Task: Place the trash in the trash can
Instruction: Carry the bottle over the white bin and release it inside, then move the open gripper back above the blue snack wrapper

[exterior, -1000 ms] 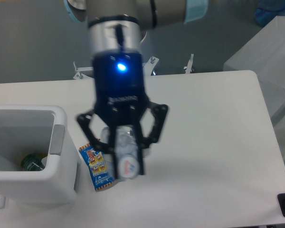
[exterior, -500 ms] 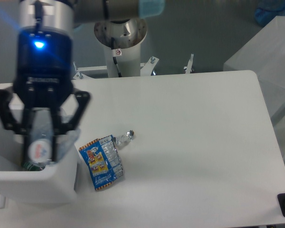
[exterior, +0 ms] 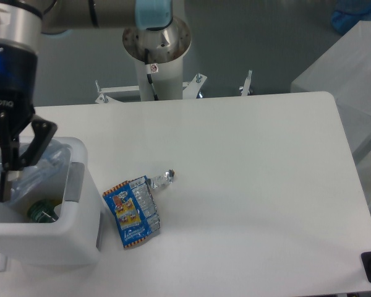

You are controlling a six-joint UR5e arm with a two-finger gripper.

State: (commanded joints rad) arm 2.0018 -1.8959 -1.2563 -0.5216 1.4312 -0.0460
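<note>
Now the gripper [exterior: 1, 185] hangs over the white trash can [exterior: 80, 238], fingers clamped on the clear plastic bottle [exterior: 34, 173], whose long axis tilts from lower left up to the right inside the rim. On the table [exterior: 253, 185] just beside the can lies the flat blue snack wrapper [exterior: 132, 213], silver foil edge crinkled.

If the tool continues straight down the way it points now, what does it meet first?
Probably the inside of the white rectangular plastic bin. The tool points down over the bin's opening, gripping a clear plastic bottle. A green-capped item lies below, though depth is unclear.
</note>
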